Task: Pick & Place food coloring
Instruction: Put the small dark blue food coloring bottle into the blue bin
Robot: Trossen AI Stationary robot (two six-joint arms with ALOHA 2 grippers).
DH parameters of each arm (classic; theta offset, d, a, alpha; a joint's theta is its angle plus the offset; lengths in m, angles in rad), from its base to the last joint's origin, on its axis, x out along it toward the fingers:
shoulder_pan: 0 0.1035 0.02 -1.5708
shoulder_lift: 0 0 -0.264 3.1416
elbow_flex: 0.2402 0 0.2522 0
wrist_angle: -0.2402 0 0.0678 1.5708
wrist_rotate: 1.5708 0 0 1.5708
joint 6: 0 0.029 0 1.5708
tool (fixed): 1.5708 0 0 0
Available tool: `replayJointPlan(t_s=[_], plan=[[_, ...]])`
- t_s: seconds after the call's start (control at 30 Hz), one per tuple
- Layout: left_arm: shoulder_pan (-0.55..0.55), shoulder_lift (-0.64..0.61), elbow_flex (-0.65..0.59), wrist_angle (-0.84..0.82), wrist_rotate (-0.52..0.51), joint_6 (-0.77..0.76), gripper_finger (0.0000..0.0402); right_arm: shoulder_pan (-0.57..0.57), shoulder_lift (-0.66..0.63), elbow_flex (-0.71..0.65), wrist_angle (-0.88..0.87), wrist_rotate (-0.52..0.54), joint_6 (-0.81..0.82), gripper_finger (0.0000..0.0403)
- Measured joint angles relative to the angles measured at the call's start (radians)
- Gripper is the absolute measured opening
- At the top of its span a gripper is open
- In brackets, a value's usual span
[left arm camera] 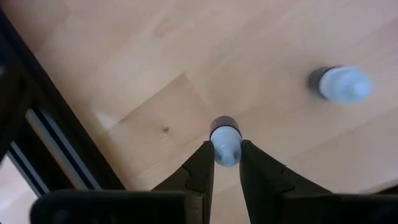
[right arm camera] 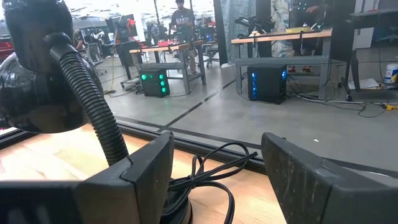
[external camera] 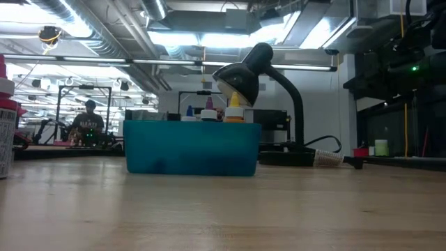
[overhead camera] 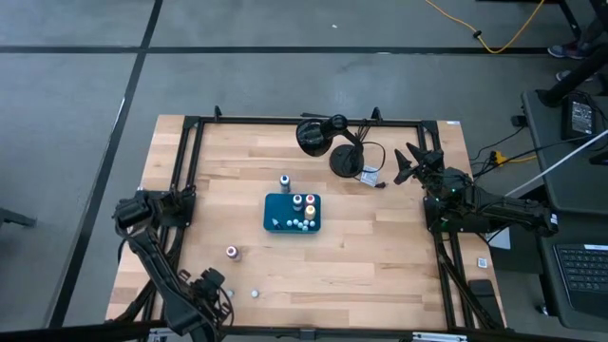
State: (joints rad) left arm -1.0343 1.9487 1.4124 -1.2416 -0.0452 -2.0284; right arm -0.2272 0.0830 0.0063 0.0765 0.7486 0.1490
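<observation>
The left hand (left arm camera: 226, 163) sits at the table's (overhead camera: 380, 266) 7 o'clock corner, its fingers pinched on a small bottle (left arm camera: 225, 142). Another bottle (left arm camera: 341, 83) lies just beside it. More bottles stand in the teal tray (overhead camera: 275, 211) at centre, with one (overhead camera: 284, 180) at its 11 o'clock. The right hand (overhead camera: 412, 163) waits wide apart at 2 o'clock, near the lamp (overhead camera: 323, 136).

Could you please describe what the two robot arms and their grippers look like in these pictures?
Both arms are dark, jointed and bulky, mounted on a black frame along the table edges. The left gripper has two tapered black fingers. The right gripper has broad, flat dark fingers with a matte, slightly speckled surface. A small green light glows near the right arm's base.
</observation>
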Motion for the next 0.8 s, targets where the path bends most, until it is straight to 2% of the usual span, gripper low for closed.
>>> replayJointPlan(t_s=[0.33,0.57,0.8], plan=[[0.067,-0.16,0.001,-0.019,-0.061,0.136,0.0057,0.0,0.0,0.0,0.0,0.0,0.0,0.0244],[0.183,-0.252,0.039,-0.022,-0.099,0.395,0.0055,0.0,0.0,0.0,0.0,0.0,0.0,0.0244],[0.371,-0.313,0.061,-0.009,-0.111,0.717,0.0055,0.0,0.0,0.0,0.0,0.0,0.0,0.0244]])
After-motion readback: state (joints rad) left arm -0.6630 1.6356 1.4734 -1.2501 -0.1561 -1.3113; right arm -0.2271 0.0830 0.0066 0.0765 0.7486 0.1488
